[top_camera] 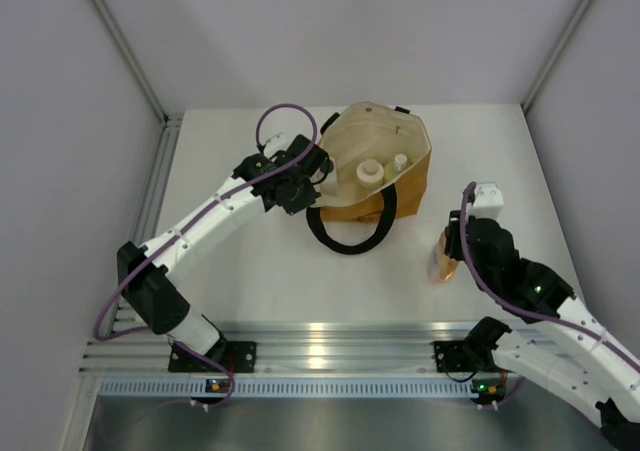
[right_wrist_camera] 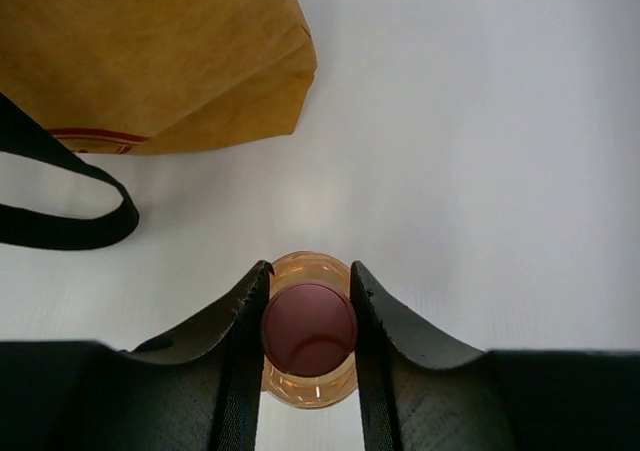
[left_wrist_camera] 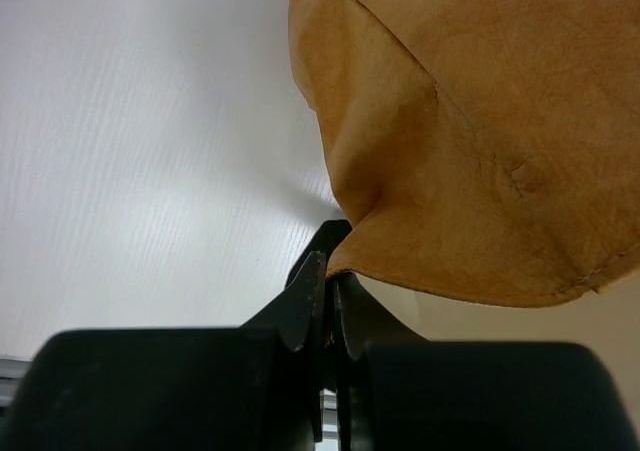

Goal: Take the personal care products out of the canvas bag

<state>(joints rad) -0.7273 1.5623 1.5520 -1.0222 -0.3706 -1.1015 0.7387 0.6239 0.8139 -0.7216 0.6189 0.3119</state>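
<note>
The white desk (top_camera: 280, 271) carries everything, and its near edge is cut off behind the arm bases. One mustard-tan canvas bag (top_camera: 425, 176) with cream lining sits directly ahead of the left jaws, mouth upward. One black loop handle (top_camera: 350, 233) lies flat on the desk, on the side of the bag towards the arm bases. Only a scrap of a second handle shows at the far rim. The red print is a mere sliver in the right wrist view.

There are two arms. The left arm (top_camera: 200, 226) has its jaws pressed together, pinching a fold of the bag's tan edge. The right arm (top_camera: 540, 291) has its jaws closed on one orange bottle with a dark pink cap (right_wrist_camera: 308, 329), held upright well apart from the bag. Whether its base meets the desk is hard to tell.

Four bottles are visible in all. Besides the orange one, three stand inside the bag: a white bottle with a dark grey cap right by the left jaws, a cream bottle with a cream lid (top_camera: 370, 172) and, beside it, a yellow-green bottle with a white cap (top_camera: 399, 162). The bag's walls hide whatever lies deeper.
</note>
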